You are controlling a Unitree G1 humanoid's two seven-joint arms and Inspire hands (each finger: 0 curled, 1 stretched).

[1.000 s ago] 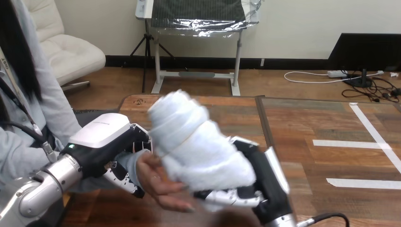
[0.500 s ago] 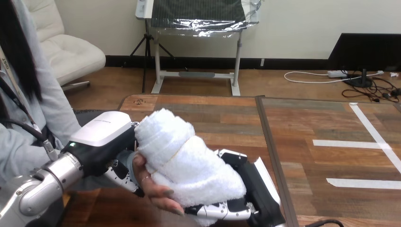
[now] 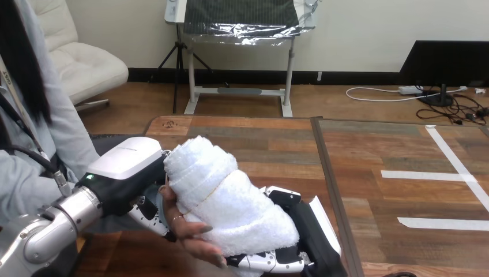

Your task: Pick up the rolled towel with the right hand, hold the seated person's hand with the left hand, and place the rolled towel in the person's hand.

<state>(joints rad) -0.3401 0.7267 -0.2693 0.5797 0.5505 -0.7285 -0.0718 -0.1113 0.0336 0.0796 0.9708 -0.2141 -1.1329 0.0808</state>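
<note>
The white rolled towel (image 3: 222,193) lies slanted across the person's hand (image 3: 193,236), whose fingers lie open beside it. My right hand (image 3: 288,231) is at the towel's lower right end, shut on it, with the thumb underneath and the fingers (image 3: 265,264) on the far side. My left hand (image 3: 124,173) comes in from the left with its white shell up. Its fingers (image 3: 151,218) curl under the person's wrist (image 3: 158,195) and hold it just left of the towel.
The person sits at the left edge of the view, their arm reaching in over the table corner. A seam (image 3: 330,184) splits the wooden table (image 3: 277,144). White tape strips (image 3: 438,176) lie on its right part.
My right hand has brought the towel down and left, from above the person's palm into it. The person's fingers are still open beside the towel. My left hand has stayed on the wrist.
</note>
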